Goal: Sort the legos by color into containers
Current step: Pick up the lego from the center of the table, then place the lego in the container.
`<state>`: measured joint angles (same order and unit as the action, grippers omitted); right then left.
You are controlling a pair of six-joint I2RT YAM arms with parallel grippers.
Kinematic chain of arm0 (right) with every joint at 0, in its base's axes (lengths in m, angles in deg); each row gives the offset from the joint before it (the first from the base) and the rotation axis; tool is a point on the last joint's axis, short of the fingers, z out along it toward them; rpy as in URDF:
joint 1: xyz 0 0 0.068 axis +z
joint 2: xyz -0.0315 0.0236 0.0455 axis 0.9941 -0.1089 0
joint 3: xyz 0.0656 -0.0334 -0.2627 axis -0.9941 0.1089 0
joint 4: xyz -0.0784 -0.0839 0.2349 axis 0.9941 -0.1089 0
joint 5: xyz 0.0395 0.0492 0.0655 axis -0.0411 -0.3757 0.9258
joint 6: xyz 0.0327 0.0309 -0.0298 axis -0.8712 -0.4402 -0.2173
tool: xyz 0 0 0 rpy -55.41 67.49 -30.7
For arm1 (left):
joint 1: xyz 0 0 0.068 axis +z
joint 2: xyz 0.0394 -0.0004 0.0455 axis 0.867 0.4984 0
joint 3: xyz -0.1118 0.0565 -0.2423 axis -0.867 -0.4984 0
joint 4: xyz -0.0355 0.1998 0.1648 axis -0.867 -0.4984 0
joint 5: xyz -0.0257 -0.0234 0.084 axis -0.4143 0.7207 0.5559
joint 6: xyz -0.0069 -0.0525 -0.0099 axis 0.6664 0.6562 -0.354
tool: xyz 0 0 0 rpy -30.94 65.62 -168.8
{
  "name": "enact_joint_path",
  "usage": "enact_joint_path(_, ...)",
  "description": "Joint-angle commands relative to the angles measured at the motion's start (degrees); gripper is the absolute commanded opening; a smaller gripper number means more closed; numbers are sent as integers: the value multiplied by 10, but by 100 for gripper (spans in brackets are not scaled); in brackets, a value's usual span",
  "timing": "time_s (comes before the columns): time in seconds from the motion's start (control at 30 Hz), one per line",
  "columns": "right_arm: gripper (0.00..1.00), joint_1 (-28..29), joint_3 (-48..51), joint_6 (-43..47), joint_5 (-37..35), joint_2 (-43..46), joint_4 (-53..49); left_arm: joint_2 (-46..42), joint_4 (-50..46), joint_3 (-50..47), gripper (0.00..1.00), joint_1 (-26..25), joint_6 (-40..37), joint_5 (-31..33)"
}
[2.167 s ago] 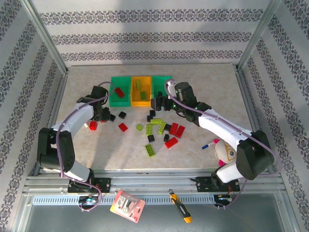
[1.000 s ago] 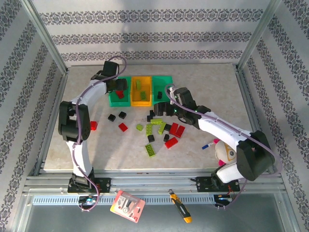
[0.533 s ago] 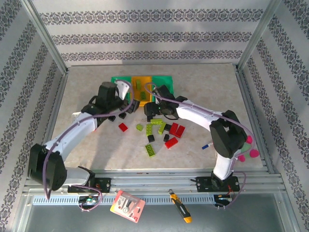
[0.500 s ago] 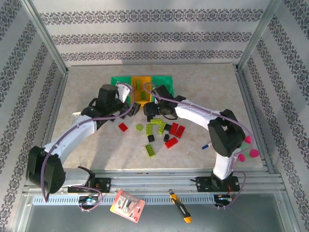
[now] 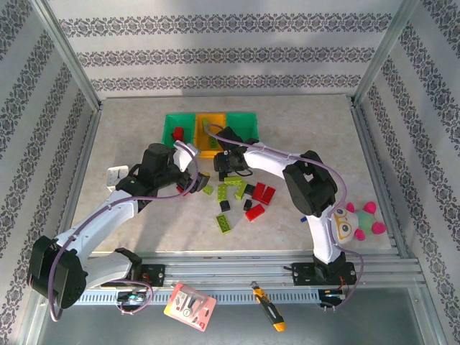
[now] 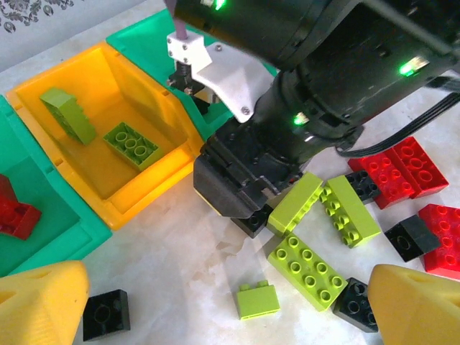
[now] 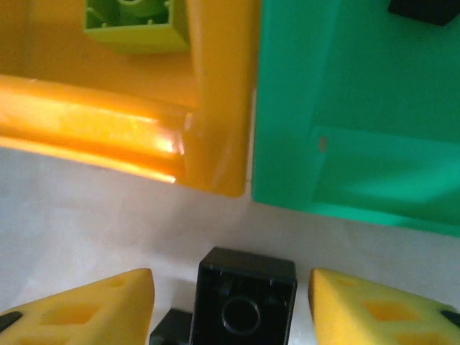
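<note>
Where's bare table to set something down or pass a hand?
Free: table right of the containers to the frame; strip behind them; far-left corner. Crowded: before the containers, left gripper and right gripper among loose legos.

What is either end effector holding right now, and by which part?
Nothing is gripped. The right end effector straddles a black lego, gaps showing at both its sides; the left end effector hangs open above loose legos.

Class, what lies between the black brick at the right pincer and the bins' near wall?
Bare tabletop, in the right wrist view: nothing sits between the black brick and the bins.
</note>
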<state>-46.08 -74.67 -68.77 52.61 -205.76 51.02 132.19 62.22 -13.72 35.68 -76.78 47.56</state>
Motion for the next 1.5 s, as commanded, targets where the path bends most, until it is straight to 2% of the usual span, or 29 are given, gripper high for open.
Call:
enact_joint_path(0.0,52,4,-29,-11,-35,-22,-31,-3,27,-4,99,-8,-7,-17)
enact_joint_path(0.23,33,4,-32,-15,-51,-24,-37,-10,34,-13,99,-9,-14,-21)
enact_joint_path(0.37,27,3,-14,-15,-48,0,-32,-7,46,-12,99,-9,-9,-30)
enact_joint_path(0.73,26,8,106,-22,-48,159,13,17,72,-6,99,-16,8,-35)
enact_joint_path(0.9,25,-4,97,-2,-72,195,26,38,89,-4,99,-26,13,-43)
enact_joint_path(1.0,25,-27,61,18,-70,175,33,50,95,-1,99,-29,14,-46)
enact_joint_path(1.37,25,-91,-73,67,-67,12,78,37,83,-7,99,-31,18,-29)
enact_joint_path(1.47,30,-97,-89,78,-54,-2,81,34,79,-9,99,-31,29,-14)
